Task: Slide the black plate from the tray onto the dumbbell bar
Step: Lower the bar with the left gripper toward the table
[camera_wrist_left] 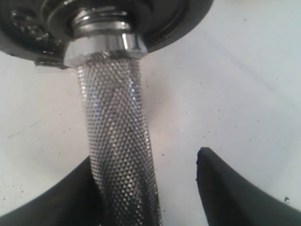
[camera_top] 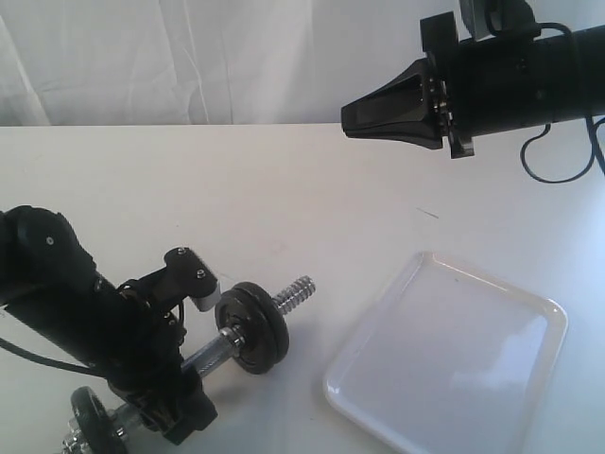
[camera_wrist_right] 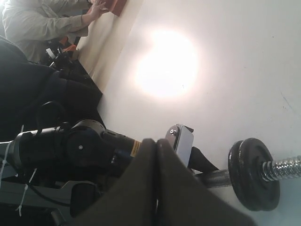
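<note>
The dumbbell bar (camera_top: 206, 357) lies on the white table at the lower left, its threaded tip pointing at the tray (camera_top: 454, 350). The tray holds nothing. A black plate (camera_top: 250, 327) sits on the bar just inside that threaded tip; a further black disc (camera_top: 95, 422) is on the other end. My left gripper (camera_top: 181, 383) is open and straddles the knurled middle (camera_wrist_left: 117, 141). One finger is against the bar; the other finger (camera_wrist_left: 225, 188) stands apart from it. My right gripper (camera_top: 348, 118) hangs high at the back right, shut and empty; its shut tips (camera_wrist_right: 156, 141) point left, nearly level.
The white tray sits at the front right, close to the table's near edge. A white curtain backs the table. The left arm (camera_top: 57, 274) lies over the front left corner. A person and cabling (camera_wrist_right: 42, 28) show beyond the table in the right wrist view.
</note>
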Available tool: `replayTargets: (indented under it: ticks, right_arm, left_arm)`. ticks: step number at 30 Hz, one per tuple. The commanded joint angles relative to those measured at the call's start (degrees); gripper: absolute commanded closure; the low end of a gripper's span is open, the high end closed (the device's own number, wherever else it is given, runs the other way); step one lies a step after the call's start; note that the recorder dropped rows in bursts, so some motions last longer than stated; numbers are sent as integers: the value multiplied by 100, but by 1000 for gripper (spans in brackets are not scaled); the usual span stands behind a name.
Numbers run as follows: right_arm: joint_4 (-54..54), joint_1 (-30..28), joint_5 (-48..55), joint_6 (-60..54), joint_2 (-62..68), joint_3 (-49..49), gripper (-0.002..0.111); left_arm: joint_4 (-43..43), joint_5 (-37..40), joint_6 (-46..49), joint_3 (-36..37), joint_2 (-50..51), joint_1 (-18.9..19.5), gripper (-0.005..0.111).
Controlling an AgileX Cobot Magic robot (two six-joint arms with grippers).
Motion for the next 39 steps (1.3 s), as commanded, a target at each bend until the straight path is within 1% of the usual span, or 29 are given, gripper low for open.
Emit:
replayTargets:
  ticks: [1,15,17,18,19,20,21,22,23,24,27,39]
  right_arm:
    - [-1,-2,24,-72,-48,12,108]
    - [-1,-2,24,-61,-48,12,108]
    - [-1,-2,24,-61,-48,12,108]
    - [-1,-2,24,-61,-48,12,108]
    - [-1,-2,24,-61,-48,12,108]
    - [-1,-2,24,-61,-48,12,108]
    - [-1,-2,24,-61,-48,12,108]
    - [-1,-2,24,-61,-48,12,108]
    - [-1,-2,24,-61,-48,12,108]
    - [-1,-2,24,-61,-48,12,108]
    - [-1,-2,24,-61,-48,12,108]
    - [-61,-2,24,-61,-48,12,108]
  left_arm:
    - [-29,152,-51,-11,-53,5,48]
    - [-29,152,-51,-11,-53,5,49]
    - [-29,117,-51,-11,-53,5,56]
    - [-29,80,-51,-11,-53,5,69]
    - [-29,61,-51,-11,-53,5,74]
    - [-29,34,-51,-22,-53,5,88]
    - [-29,34,-51,-33,-53,5,93]
    - [-56,66,-51,-104,-53,5,104]
    - [-68,133,-51,-150,-64,5,107]
    - [-111,301,-51,-273,-64,5,107]
    - [-147,472,-51,-417,-64,5,107]
    - [-312,442,-51,-509,-64,5,107]
